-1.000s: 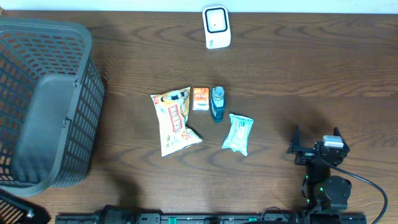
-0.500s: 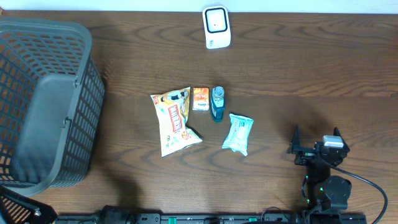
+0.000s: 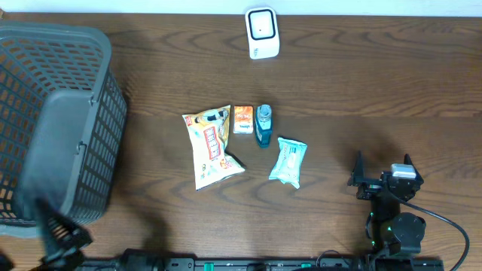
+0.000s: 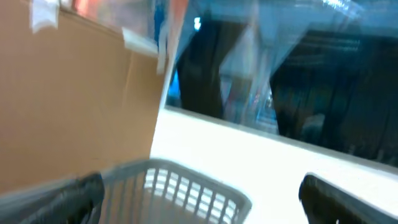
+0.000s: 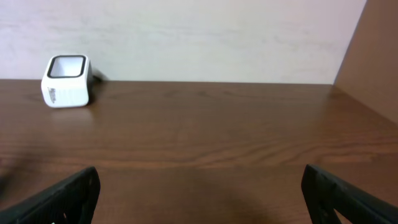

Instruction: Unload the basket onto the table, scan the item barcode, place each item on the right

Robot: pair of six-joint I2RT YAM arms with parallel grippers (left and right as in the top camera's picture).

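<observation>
Several items lie in a cluster mid-table: a yellow snack bag (image 3: 212,147), a small orange packet (image 3: 242,119), a teal bottle (image 3: 263,125) and a pale blue pouch (image 3: 288,161). The white barcode scanner (image 3: 262,32) stands at the far edge, also in the right wrist view as the scanner (image 5: 66,81). My right gripper (image 3: 383,165) rests open near the front right, well clear of the items, nothing between its fingers (image 5: 62,198). My left gripper (image 4: 200,202) is open and empty, looking blurrily over the basket rim (image 4: 186,177).
A large grey mesh basket (image 3: 53,120) fills the left side of the table. The left arm (image 3: 64,242) shows at the front left corner beside it. A brown cardboard wall (image 5: 373,56) stands to the right of the table.
The left arm has come up into the overhead view at the front left corner, beside the basket. The right arm and the items have not moved.
</observation>
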